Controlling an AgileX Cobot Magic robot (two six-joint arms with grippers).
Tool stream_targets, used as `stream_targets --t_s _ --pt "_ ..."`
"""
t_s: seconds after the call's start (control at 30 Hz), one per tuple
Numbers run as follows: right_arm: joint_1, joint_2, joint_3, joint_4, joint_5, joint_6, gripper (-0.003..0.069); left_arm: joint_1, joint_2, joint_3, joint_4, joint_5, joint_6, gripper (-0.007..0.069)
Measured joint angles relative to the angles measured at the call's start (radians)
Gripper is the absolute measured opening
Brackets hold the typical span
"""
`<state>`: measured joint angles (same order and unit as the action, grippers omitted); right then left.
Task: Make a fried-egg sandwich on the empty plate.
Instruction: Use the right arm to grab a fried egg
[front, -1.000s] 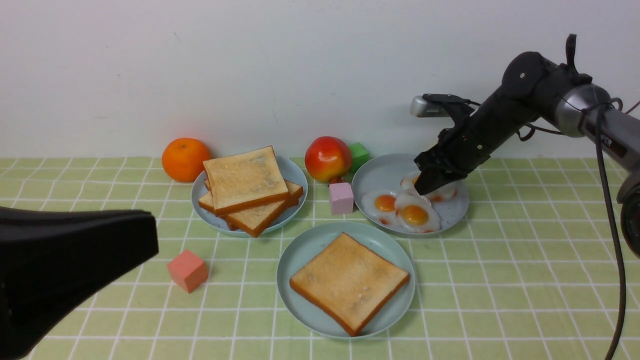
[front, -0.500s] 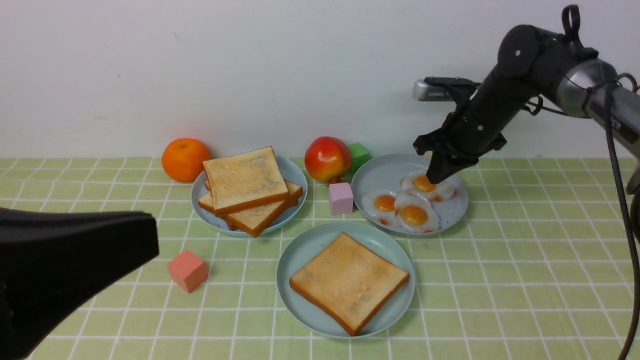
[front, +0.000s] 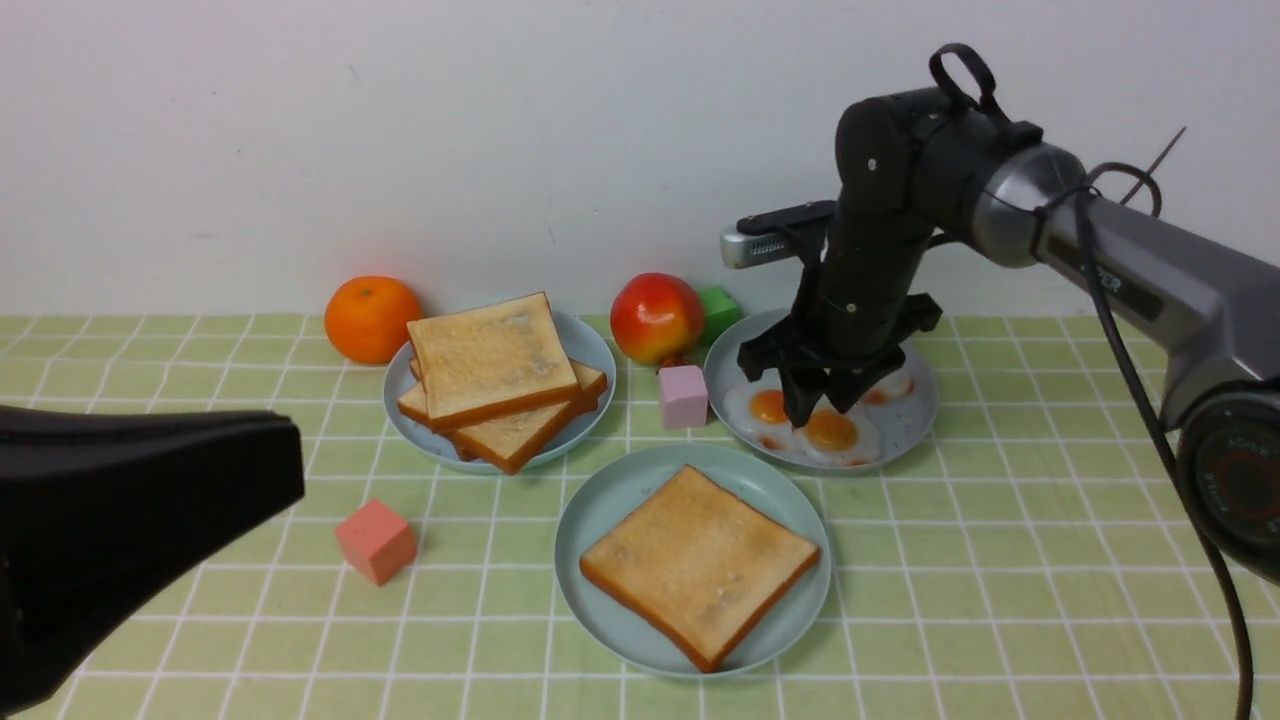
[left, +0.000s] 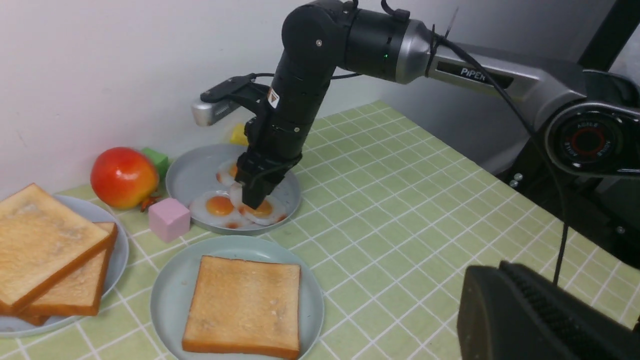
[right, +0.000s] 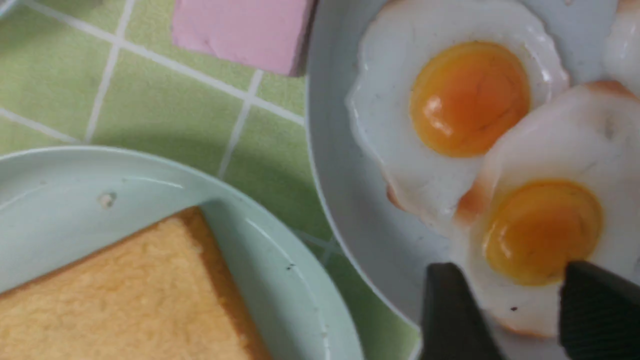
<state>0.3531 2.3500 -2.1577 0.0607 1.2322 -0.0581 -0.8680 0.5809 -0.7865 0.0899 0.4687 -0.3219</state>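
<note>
Fried egg (right: 542, 235), the one at 6 o'clock on the greyish-blue plate (right: 350, 210), is lying ungripped inside the wide-open right pincer (right: 515, 290). At 7 o'clock, the mint plate (front: 600, 510) is carrying one toast slice (front: 698, 562). Left pincer (front: 200, 500) is hanging closed.

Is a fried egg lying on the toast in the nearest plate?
No, the toast on the mint plate is bare; the eggs lie on the grey plate.

Light green tablecloth (front: 1000, 560), white grid. Mint-blue near plate (front: 600, 500), golden-brown toast slice (front: 698, 563) with darker crust; grey-blue far-right plate (front: 905, 425), fried eggs (front: 835, 432) white with orange yolks. Orange tangerine (front: 371, 318), red-yellow apple (front: 655, 316), pink cube (front: 683, 396), green cube (front: 718, 308), salmon cube (front: 376, 541).
</note>
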Motion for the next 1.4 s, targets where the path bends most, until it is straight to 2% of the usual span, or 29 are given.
stream_targets --t_s 0.03,0.1,0.13,0.27,0.33,0.43,0.63,0.83,1.3,1.33,1.37,1.4 --pt "-0.003 0.002 0.0 -0.014 -0.003 0.0 0.0479 0.0 0.0 0.0 0.017 0.006 0.0 0.0021" --pt "-0.004 0.005 0.0 -0.024 -0.007 0.0 0.0525 0.0 0.0 0.0 0.023 0.011 0.0 0.0021" --pt "-0.004 0.014 0.0 -0.035 -0.019 0.0 0.0582 0.0 0.0 0.0 0.032 0.015 0.0 0.0021" --pt "-0.004 0.058 0.0 -0.054 -0.068 0.008 0.0668 0.0 0.0 0.0 0.053 0.018 0.0 0.0024" --pt "-0.004 0.074 0.0 -0.061 -0.081 0.028 0.0669 0.0 0.0 0.0 0.059 0.018 0.0 0.0027" --pt "-0.004 0.076 -0.001 -0.068 -0.103 0.046 0.0655 0.0 0.0 0.0 0.061 0.02 0.0 0.0029" --pt "-0.003 0.083 -0.005 -0.068 -0.106 0.052 0.0567 0.0 0.0 0.0 0.062 0.02 0.0 0.0029" --pt "-0.003 0.093 -0.014 -0.051 -0.095 0.03 0.0443 0.0 0.0 0.0 0.062 0.02 0.0 0.0036" --pt "-0.003 0.074 -0.018 -0.061 -0.06 -0.024 0.0435 0.0 0.0 0.0 0.062 0.02 0.0 0.0039" --pt "-0.003 0.061 -0.018 -0.061 -0.047 -0.025 0.0373 0.0 0.0 0.0 0.062 0.02 0.0 0.0039" --pt "-0.003 0.061 -0.018 -0.061 -0.044 -0.025 0.0373 0.0 0.0 0.0 0.062 0.02 0.0 0.0039" --pt "-0.003 0.047 -0.019 -0.061 -0.032 -0.026 0.024 0.0 0.0 0.0 0.062 0.02 0.0 0.0039"
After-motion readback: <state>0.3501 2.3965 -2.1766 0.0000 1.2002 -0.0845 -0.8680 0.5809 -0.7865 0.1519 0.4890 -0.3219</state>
